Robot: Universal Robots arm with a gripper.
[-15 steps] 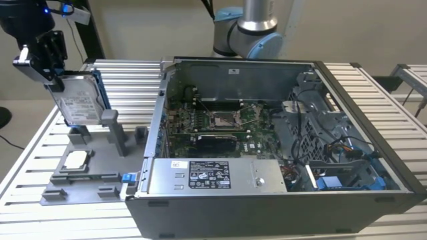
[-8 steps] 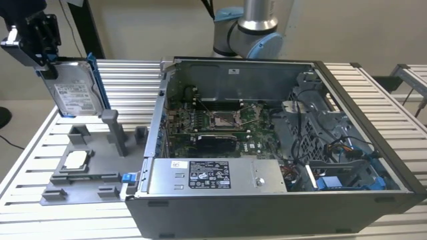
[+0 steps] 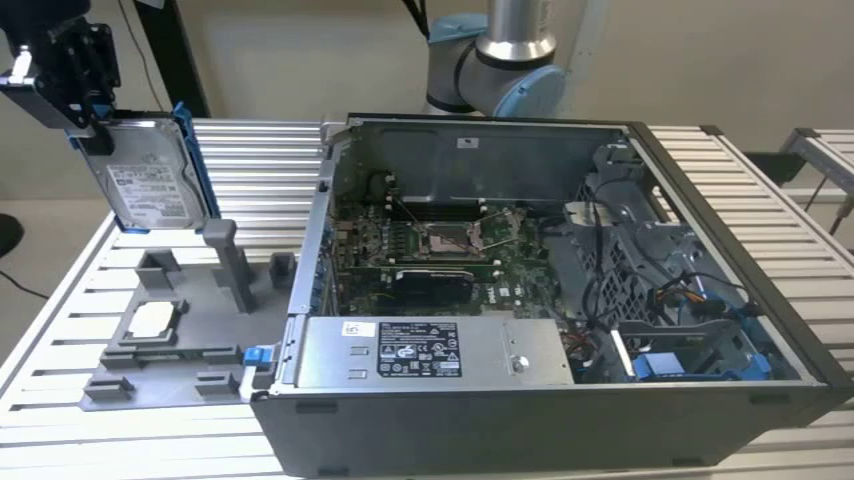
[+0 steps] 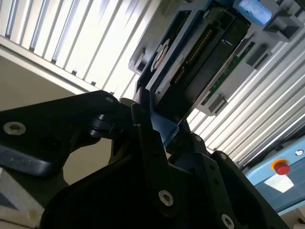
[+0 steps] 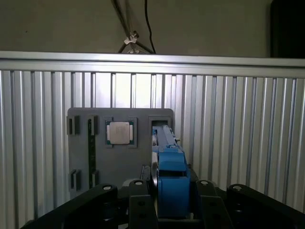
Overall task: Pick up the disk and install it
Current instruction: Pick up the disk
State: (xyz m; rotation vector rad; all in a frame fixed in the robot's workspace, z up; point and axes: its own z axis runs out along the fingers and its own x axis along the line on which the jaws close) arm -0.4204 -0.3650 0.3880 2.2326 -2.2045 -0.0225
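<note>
Silver-grey and framed in blue, the disk (image 3: 154,185) is held upright in the upper left of the exterior view. It is pinched at its top edge by the black hand (image 3: 91,122), above the grey fixture tray (image 3: 200,345) and apart from it. A small square chip (image 3: 151,318) is seated in that tray. The open computer case (image 3: 534,420) is seen on the ribbed metal surface (image 3: 254,150), centre and right.

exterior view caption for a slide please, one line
Pincer holds the disk aloft above the grey fixture tray, on the exterior view's left of the open computer case.
</note>
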